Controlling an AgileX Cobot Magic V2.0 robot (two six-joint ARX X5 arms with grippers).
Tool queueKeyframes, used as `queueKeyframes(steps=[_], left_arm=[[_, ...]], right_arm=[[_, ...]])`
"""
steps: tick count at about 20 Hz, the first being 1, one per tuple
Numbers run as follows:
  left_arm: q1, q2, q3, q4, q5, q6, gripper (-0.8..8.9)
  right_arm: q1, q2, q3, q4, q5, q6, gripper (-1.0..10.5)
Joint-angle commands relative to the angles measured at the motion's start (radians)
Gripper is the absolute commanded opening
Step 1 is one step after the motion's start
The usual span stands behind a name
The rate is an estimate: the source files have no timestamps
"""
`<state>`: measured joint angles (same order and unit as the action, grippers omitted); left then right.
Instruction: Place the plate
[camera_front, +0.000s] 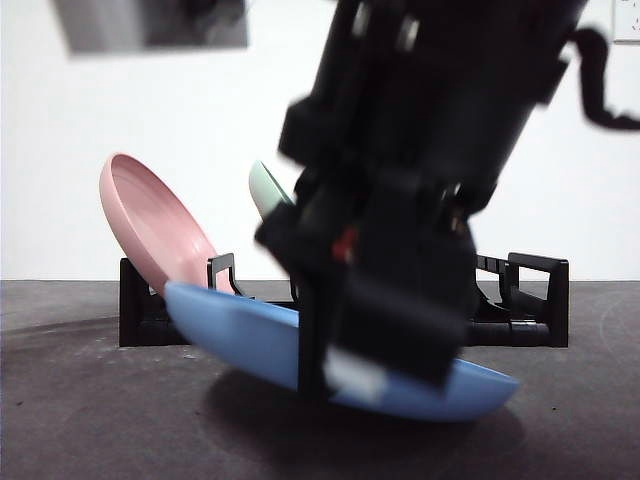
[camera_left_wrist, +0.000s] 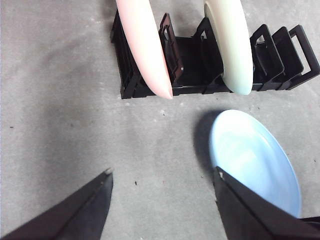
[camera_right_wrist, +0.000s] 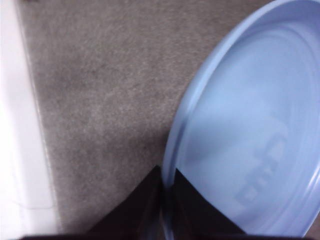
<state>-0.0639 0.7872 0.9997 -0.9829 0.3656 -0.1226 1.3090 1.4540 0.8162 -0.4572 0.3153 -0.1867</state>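
Right wrist view: the right pincer (camera_right_wrist: 167, 200) clamps the blue plate's (camera_right_wrist: 250, 150) rim; left wrist view: the left pincer (camera_left_wrist: 162, 182) is part open.

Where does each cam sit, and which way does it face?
Front: low at table height, looking level across the dark table at the round blue plate, black slotted rack and right gripper.
Left wrist: on the left arm, looking down past its spread jaws at the rack, pink plate and pale green plate.
Right wrist: on the right arm, jaws clamped on the blue plate's rim.
All three show the blue plate.
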Motion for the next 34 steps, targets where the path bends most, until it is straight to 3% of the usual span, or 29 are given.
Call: queueKeyframes(steps=[1, 7, 11, 13, 20, 23, 25, 28, 31, 34], left_arm=[[-0.003, 0.008, 0.023, 0.012, 0.002, 0.006, 3.17], [-0.003, 0.008, 0.023, 0.011, 0.002, 0.006, 3.17], [-0.003, 0.008, 0.023, 0.011, 0.002, 0.006, 3.17], [-0.003, 0.008, 0.023, 0.011, 0.002, 0.006, 3.17], [-0.003, 0.008, 0.023, 0.013, 0.002, 0.006, 3.17], [-0.003, 0.008, 0.023, 0.035, 0.002, 0.006, 3.17], [-0.003, 0.008, 0.023, 0.041, 0.002, 0.006, 3.17], [-0.003, 0.008, 0.023, 0.045, 0.002, 0.003, 3.17], [-0.003, 0.008, 0.023, 0.086, 0.002, -0.063, 3.17], [-0.004, 0.015, 0.023, 0.131, 0.002, -0.117, 3.16]], right_arm=[[0.014, 0.056, 0.016, 0.031, 0.038, -0.114, 0.1], [0.009, 0.133, 0.016, 0.077, 0.050, -0.209, 0.1], [0.008, 0.140, 0.016, 0.071, 0.051, -0.221, 2.2], [0.009, 0.140, 0.016, 0.071, 0.052, -0.219, 2.3], [0.042, 0.082, 0.093, -0.045, -0.019, -0.144, 2.5], [0.035, -0.029, 0.133, -0.063, -0.045, -0.069, 2.5], [0.011, -0.142, 0.140, -0.050, -0.116, -0.001, 2.5], [-0.121, -0.312, 0.139, -0.011, -0.240, 0.097, 2.5], [-0.321, -0.447, 0.139, 0.002, -0.250, 0.109, 2.5], [-0.540, -0.513, 0.139, -0.047, -0.339, 0.130, 2.5]])
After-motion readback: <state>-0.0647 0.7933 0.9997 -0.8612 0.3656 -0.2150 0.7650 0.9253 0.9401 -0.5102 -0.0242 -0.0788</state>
